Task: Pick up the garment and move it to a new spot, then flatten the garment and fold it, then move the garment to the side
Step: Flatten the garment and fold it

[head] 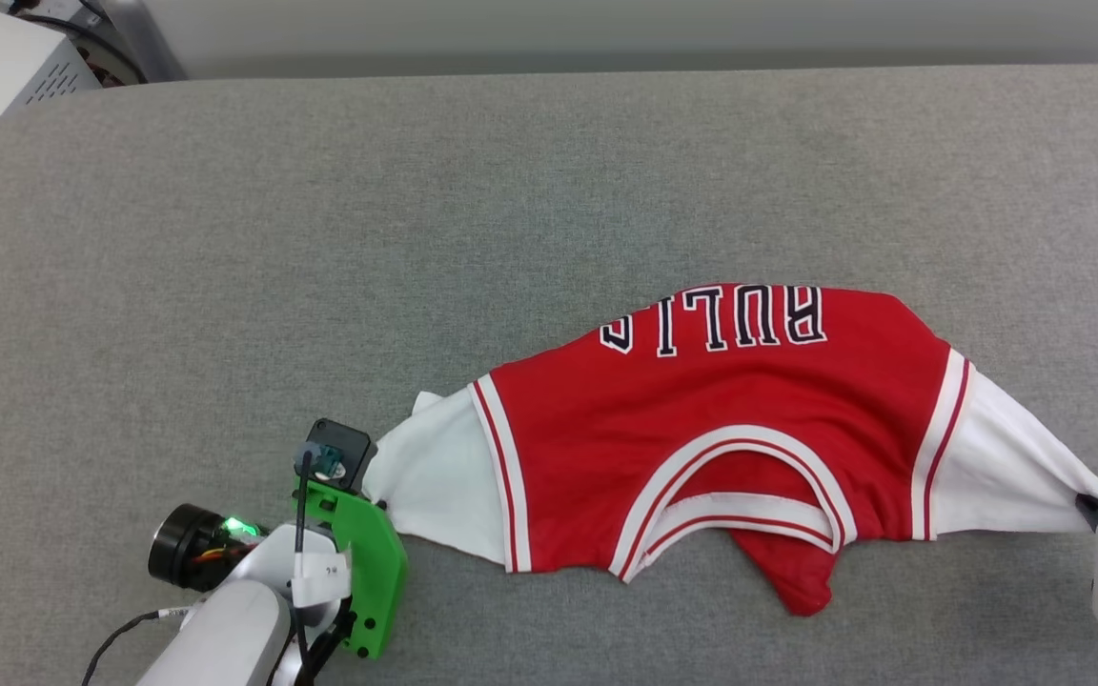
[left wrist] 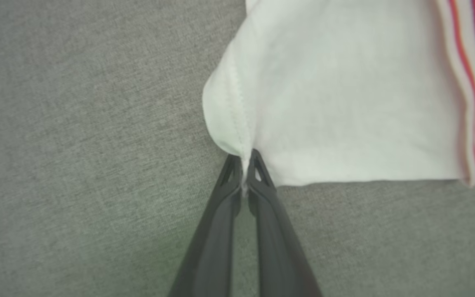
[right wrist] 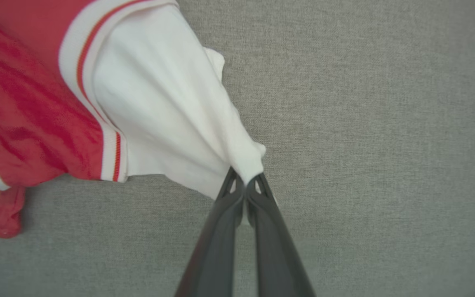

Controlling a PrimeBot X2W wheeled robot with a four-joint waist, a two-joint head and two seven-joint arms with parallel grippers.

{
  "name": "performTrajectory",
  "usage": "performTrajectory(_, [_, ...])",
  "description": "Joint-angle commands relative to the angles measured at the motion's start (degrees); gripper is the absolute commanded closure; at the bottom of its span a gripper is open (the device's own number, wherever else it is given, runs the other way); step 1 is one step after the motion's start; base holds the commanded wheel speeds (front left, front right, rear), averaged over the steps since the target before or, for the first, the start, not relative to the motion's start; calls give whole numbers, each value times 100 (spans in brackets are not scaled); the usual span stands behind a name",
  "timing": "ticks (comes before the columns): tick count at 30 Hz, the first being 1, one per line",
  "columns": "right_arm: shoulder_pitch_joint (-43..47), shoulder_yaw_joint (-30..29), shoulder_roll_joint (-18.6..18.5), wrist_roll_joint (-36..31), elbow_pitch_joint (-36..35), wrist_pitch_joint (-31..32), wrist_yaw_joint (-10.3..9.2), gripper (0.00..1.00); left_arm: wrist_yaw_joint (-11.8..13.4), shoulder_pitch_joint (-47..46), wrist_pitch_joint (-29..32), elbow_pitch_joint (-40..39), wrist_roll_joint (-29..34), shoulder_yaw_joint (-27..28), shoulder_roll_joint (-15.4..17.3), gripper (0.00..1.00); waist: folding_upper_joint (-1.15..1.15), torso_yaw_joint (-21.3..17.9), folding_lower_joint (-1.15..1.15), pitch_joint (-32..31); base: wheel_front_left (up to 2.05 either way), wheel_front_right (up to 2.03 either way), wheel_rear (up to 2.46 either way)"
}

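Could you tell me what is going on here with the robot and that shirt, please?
The robot holds a red jersey stretched between its arms over the grey surface. Its left claw is shut on the left-hand sleeve tip, its right claw on the right-hand sleeve tip. The body is rumpled, not yet flat or folded.

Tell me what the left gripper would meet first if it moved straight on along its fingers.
The white sleeve of the shirt: the left gripper is already shut on its edge, so going straight on would push into that cloth at once. What lies beyond it is unclear.
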Motion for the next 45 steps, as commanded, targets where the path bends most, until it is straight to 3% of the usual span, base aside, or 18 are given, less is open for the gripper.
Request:
performTrajectory(1, [-55,-6,-51,39,20,-89,-5,100,2,224,-32,118,-103,-17,3,100,62,60,0,-194,0,0,0])
performTrajectory(12, [-270,-182,-476,402,-102,-301,-5,100,159,329,-475,-1313,-434,630,342,100,62,93,0,-1034,0,0,0])
performTrajectory(23, [-1785,-453,-738,1071,-336,-211,-5,100,286,-536,-550,-2878,-580,1558,836,100,62,-67,0,-1402,0,0,0])
performTrajectory(36, [-3644,90,-1208,1055,115,-552,-5,100,197,-1797,-740,-2955,-556,2152,1214,100,62,-205,0,-1088,0,0,0])
performTrajectory(45, [-5322,347,-1085,643,1012,-1344,-5,100,-164,-3307,-789,-2204,-917,2366,1348,100,62,-261,0,-18,0,0,0])
